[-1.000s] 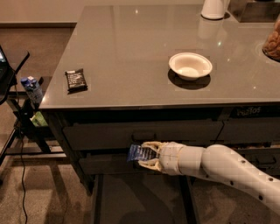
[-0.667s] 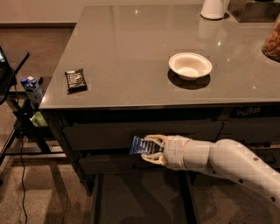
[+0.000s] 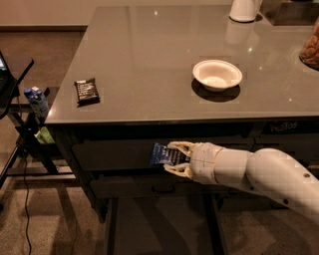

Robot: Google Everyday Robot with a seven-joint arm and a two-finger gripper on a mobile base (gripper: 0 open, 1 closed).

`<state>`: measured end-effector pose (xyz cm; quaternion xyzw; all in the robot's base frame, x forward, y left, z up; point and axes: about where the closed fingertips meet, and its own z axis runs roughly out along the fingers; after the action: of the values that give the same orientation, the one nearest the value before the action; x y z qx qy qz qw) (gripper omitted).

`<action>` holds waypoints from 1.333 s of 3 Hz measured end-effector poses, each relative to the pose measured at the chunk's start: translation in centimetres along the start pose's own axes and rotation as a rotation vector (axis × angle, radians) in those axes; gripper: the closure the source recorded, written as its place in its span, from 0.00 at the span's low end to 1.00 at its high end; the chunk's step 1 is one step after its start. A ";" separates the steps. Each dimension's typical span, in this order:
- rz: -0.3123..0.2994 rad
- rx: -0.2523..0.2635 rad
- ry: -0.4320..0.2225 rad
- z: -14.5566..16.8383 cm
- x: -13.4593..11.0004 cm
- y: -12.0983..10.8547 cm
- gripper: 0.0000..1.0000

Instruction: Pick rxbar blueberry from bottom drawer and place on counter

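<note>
My gripper (image 3: pixel 172 158) is shut on the rxbar blueberry (image 3: pixel 162 155), a small dark-blue wrapped bar. It hangs in front of the upper drawer fronts, just under the front edge of the counter (image 3: pixel 159 55). The white arm reaches in from the lower right. Below, the bottom drawer (image 3: pixel 159 226) stands pulled out, its flat dark floor showing bare.
A black-brown wrapped bar (image 3: pixel 86 90) lies on the counter's left side. A white bowl (image 3: pixel 217 74) sits mid-right, a white jug (image 3: pixel 244 9) at the back, a jar of nuts (image 3: pixel 312 47) at the right edge. A stand with a water bottle (image 3: pixel 37 101) is at the left.
The gripper has risen with the blue bar, from the level of the middle drawer front toward the counter's edge.
</note>
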<state>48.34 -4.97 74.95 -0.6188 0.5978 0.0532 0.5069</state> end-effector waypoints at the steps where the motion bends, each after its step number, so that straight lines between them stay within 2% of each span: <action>1: -0.015 0.024 -0.035 -0.9 -1.1 -0.9 1.00; 2: -0.064 0.057 -0.066 -2.8 -3.3 -2.8 1.00; 3: -0.158 0.129 -0.086 -5.5 -6.7 -6.4 1.00; 4: -0.155 0.140 -0.089 -5.3 -6.9 -7.1 1.00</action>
<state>49.16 -5.51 86.17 -0.6234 0.5273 -0.0005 0.5774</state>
